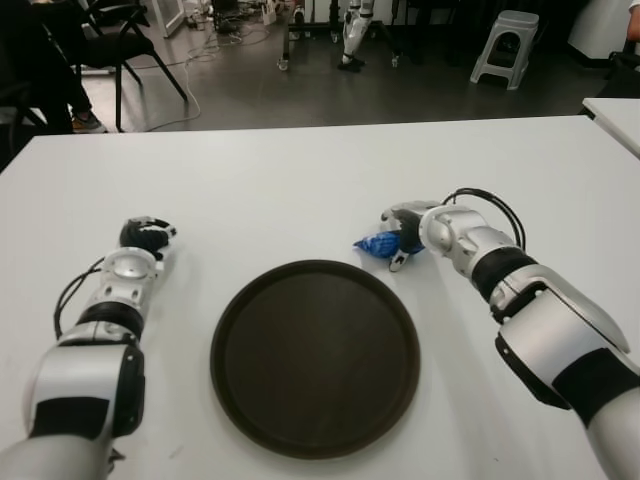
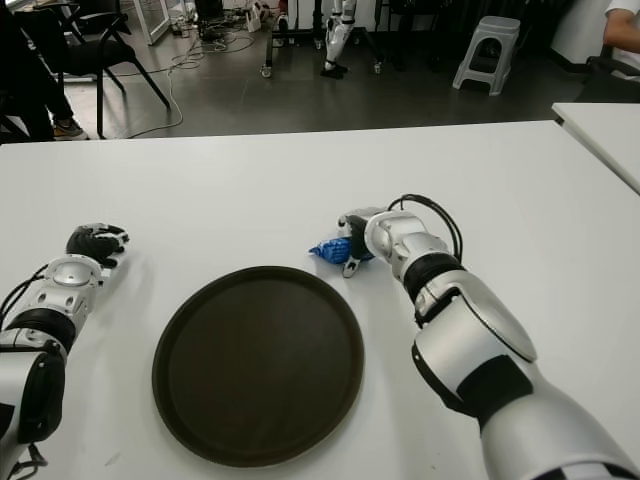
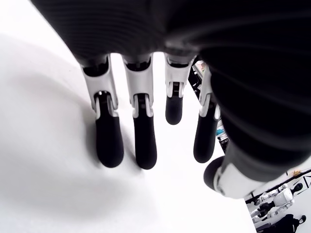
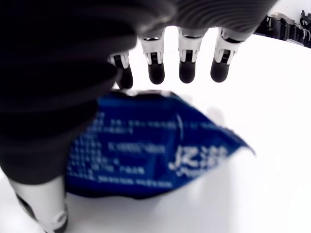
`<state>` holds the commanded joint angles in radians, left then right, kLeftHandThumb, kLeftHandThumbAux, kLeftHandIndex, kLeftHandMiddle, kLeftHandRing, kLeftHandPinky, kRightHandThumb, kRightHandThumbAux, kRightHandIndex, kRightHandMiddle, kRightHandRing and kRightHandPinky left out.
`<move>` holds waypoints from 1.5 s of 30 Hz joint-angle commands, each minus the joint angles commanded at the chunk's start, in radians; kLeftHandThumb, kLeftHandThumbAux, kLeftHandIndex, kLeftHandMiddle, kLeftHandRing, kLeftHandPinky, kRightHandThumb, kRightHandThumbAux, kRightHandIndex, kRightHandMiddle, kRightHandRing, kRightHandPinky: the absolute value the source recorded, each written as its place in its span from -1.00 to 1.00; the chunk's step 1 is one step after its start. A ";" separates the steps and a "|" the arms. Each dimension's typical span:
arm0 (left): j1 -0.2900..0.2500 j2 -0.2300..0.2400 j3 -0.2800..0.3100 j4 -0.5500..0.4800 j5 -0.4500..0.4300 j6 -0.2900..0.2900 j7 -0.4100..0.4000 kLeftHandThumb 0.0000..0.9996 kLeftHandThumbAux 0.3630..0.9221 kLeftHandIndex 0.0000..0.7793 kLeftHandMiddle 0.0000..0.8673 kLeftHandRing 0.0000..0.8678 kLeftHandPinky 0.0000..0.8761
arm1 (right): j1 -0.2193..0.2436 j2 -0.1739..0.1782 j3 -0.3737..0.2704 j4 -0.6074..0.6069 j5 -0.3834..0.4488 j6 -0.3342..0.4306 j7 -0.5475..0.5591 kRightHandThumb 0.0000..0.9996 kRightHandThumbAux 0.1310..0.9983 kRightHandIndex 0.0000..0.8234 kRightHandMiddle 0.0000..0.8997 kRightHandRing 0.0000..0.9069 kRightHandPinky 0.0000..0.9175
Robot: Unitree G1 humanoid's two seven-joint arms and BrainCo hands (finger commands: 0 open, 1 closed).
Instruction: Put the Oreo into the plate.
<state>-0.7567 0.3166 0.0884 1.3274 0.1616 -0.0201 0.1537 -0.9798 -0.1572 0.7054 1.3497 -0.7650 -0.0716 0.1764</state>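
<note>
The white desk (image 1: 300,180) carries an empty plate (image 1: 315,357). Just beyond its far right rim, the right hand (image 1: 405,240) covers the blue Oreo (image 1: 378,244) with fingers extended, not yet gripping. Lifting and placing remain. The left hand (image 1: 146,236) shows left of the plate, fingers relaxed.

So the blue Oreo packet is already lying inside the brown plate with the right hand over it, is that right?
Not quite. The Oreo packet lies on the white table, just beyond the plate rim, as the left eye view shows. The plate holds nothing. The right hand is indeed over the packet.
</note>
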 joint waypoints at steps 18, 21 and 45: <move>0.000 -0.001 0.004 -0.001 -0.003 0.003 -0.001 0.35 0.29 0.02 -0.66 -0.62 -0.60 | 0.001 -0.006 0.003 -0.001 -0.002 -0.019 0.000 -1.00 0.45 -1.00 -1.00 -1.00 -1.00; 0.001 0.000 0.004 -0.002 -0.004 0.000 -0.003 0.35 0.30 0.02 -0.66 -0.62 -0.59 | 0.001 -0.006 0.006 -0.001 -0.005 -0.018 -0.001 -1.00 0.46 -1.00 -1.00 -1.00 -1.00; 0.002 -0.001 0.009 -0.004 -0.012 -0.007 -0.005 0.37 0.29 0.02 -0.63 -0.60 -0.58 | 0.010 -0.032 0.071 -0.010 -0.066 -0.099 -0.183 -0.12 0.58 -0.32 -0.89 -0.97 -0.97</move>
<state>-0.7549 0.3153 0.0978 1.3234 0.1492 -0.0269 0.1482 -0.9696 -0.1888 0.7768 1.3400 -0.8312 -0.1705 -0.0061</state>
